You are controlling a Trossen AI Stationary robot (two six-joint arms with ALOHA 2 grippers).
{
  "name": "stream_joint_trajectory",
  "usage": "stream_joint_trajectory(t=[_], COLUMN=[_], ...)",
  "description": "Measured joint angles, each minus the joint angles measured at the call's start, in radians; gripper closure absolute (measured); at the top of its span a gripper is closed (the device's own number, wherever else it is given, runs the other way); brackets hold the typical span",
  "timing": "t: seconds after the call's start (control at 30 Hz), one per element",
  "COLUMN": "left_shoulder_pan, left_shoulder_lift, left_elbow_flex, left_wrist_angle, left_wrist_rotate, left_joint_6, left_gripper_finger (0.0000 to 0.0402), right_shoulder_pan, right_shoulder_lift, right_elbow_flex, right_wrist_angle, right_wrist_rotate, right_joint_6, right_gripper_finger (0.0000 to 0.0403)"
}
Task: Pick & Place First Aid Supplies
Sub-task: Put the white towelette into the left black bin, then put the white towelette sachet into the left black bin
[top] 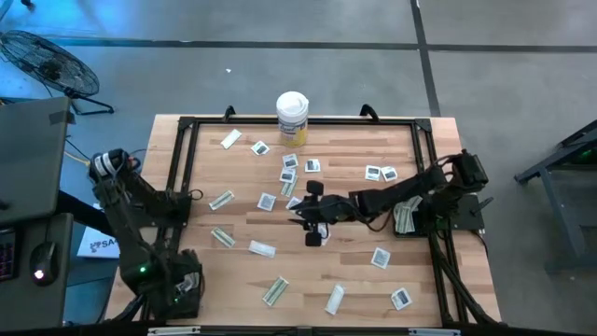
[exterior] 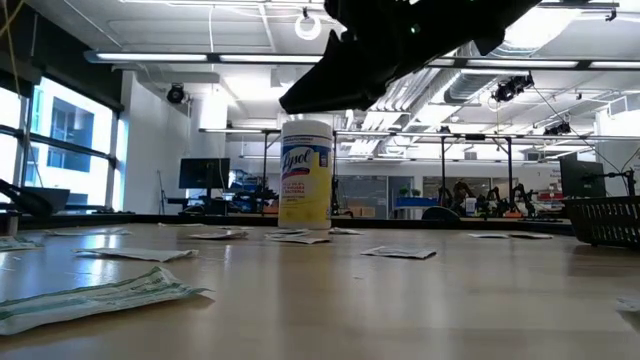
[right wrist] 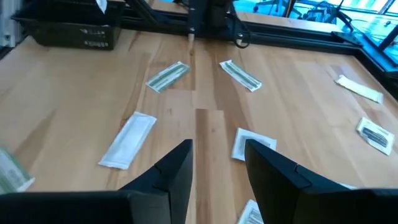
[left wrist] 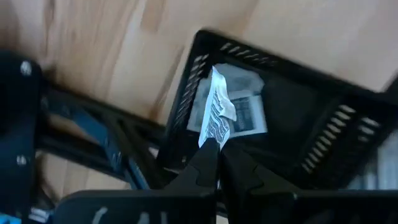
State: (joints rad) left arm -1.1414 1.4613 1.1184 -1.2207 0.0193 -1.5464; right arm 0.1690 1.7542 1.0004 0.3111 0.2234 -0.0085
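- Holding a white sachet with dark print clamped between its closed jaws, the left gripper (top: 187,280) hangs over a black slatted basket (left wrist: 323,149) at the near-left corner of the desk (top: 354,271); another flat packet already lies in that basket.
- Scattered over the left half of the wooden desk are several oblong wrappers: one pale-green wrapper (top: 221,200) near the left rail, another (top: 222,236) just below it, a white wrapper (top: 262,248) nearer the middle, and a green-striped wrapper (top: 275,291) towards the near edge.
- At the far edge, in the middle, stands a white wipes canister (top: 292,118) with a yellow label, upright, with square sachets (top: 260,147) lying near its base.
- Just past the middle of the desk, the right gripper (top: 312,224) reaches in from the right, raised above the wood, its jaws standing partly open and holding nothing; in the right wrist view a square white sachet (right wrist: 252,144) lies on the boards between and just beyond its fingertips.
- Further right lie a pair of square sachets (top: 381,173), one more sachet (top: 380,258) and a last sachet (top: 401,298) near the front-right corner.
- At the right rail sits a second basket (top: 405,217) holding green-striped wrappers.
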Motion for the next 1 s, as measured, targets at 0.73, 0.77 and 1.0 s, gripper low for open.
stream_joint_trajectory(t=[0.73,0.77,1.0], left_shoulder_pan=[0.006,0.017,0.135], left_shoulder_lift=[0.001,0.001,0.000], left_elbow_flex=[-0.107,-0.095,-0.047], left_wrist_angle=[0.178,0.170,0.134], left_wrist_rotate=[0.061,0.041,-0.277], left_joint_6=[-0.175,-0.147,0.197], left_gripper_finger=[0.0317,0.0317,0.0316], right_shoulder_pan=[-0.044,-0.044,-0.044], right_shoulder_lift=[0.000,0.000,0.000], right_elbow_flex=[0.000,0.000,-0.001], right_wrist_angle=[-0.016,-0.016,-0.062], right_wrist_rotate=[-0.048,-0.048,-0.048], right_joint_6=[0.008,0.008,-0.042], right_gripper_finger=[0.0263,0.0263,0.0263])
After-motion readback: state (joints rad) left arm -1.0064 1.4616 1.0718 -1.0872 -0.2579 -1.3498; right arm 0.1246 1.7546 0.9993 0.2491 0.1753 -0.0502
